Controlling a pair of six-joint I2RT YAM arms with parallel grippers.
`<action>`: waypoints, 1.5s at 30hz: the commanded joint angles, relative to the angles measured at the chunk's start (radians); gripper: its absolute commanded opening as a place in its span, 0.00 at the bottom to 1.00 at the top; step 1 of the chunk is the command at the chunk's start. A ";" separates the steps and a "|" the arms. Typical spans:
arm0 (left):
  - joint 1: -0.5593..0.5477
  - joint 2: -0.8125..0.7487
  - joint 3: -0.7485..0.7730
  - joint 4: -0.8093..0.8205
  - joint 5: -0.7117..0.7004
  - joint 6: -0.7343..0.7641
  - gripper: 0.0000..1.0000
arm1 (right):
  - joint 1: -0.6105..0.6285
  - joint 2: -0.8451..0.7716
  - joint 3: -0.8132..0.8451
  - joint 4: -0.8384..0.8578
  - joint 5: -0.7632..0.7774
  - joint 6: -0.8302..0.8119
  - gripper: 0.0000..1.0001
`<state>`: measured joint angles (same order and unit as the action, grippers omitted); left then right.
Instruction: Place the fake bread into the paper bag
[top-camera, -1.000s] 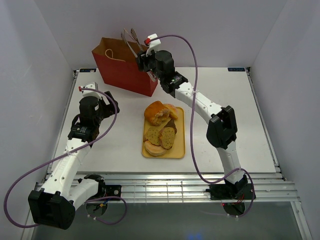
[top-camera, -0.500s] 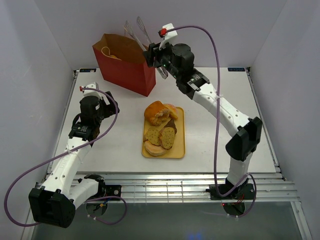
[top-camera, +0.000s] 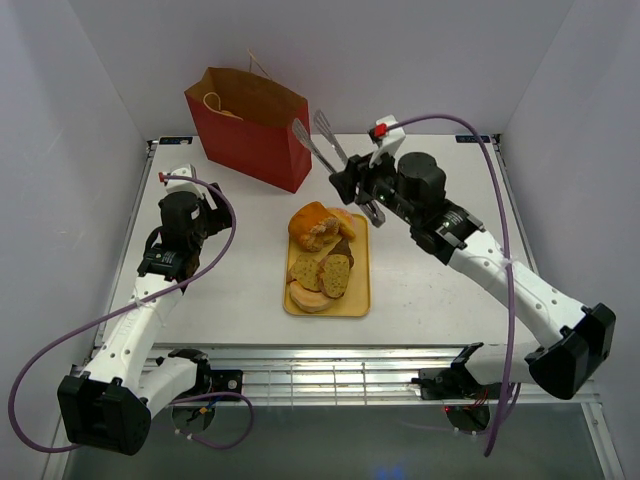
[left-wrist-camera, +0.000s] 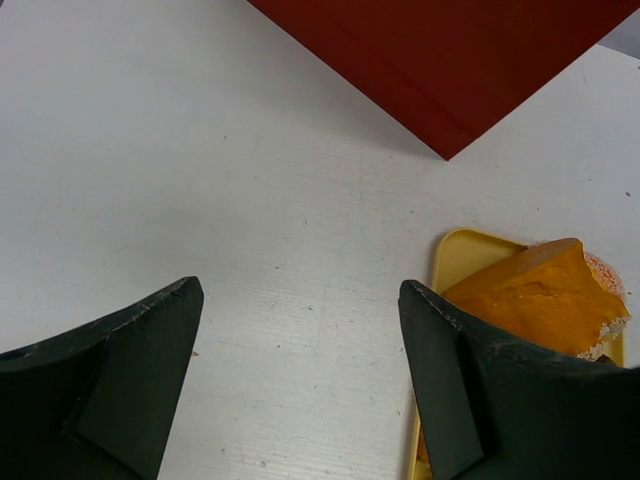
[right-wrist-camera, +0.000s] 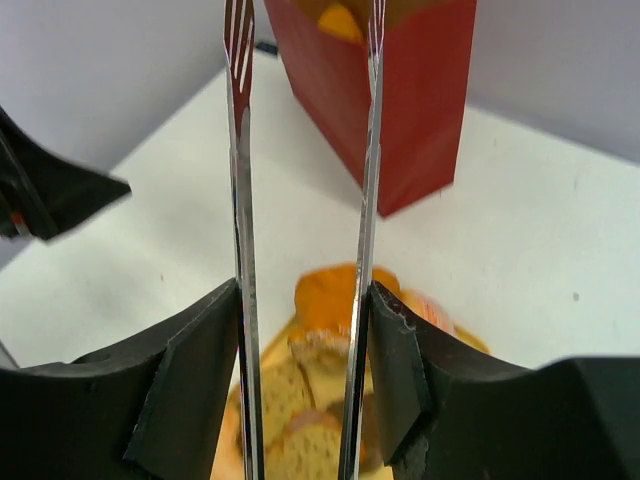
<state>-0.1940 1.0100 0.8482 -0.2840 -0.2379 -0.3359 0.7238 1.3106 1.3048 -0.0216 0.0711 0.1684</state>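
Several pieces of fake bread sit on the yellow tray mid-counter, the paper bag upright behind, and the right gripper is clenched on bare tongs. Left wrist: the left gripper is released, holding nothing. Right wrist: best to lower the tongs astride one roll and squeeze gently; no readable writing anywhere.

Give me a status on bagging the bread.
Done: an orange shape, probably one bread, shows inside the paper bag's mouth in the right wrist view. In hand: the right gripper holds the tongs, empty, raised beside the bag. Left: several rolls and slices lie on the yellow tray; the left gripper is open, holding nothing.
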 joint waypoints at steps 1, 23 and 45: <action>-0.005 -0.008 0.009 0.012 -0.006 0.012 0.89 | -0.003 -0.103 -0.123 -0.027 -0.020 0.043 0.57; -0.005 0.001 0.009 0.011 -0.006 0.018 0.76 | -0.003 -0.223 -0.473 -0.149 -0.120 0.057 0.57; -0.005 -0.005 0.015 0.006 0.000 0.012 0.90 | 0.016 -0.143 -0.441 -0.158 -0.116 0.069 0.57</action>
<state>-0.1940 1.0138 0.8482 -0.2844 -0.2470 -0.3222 0.7307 1.1675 0.8227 -0.1936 -0.0612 0.2298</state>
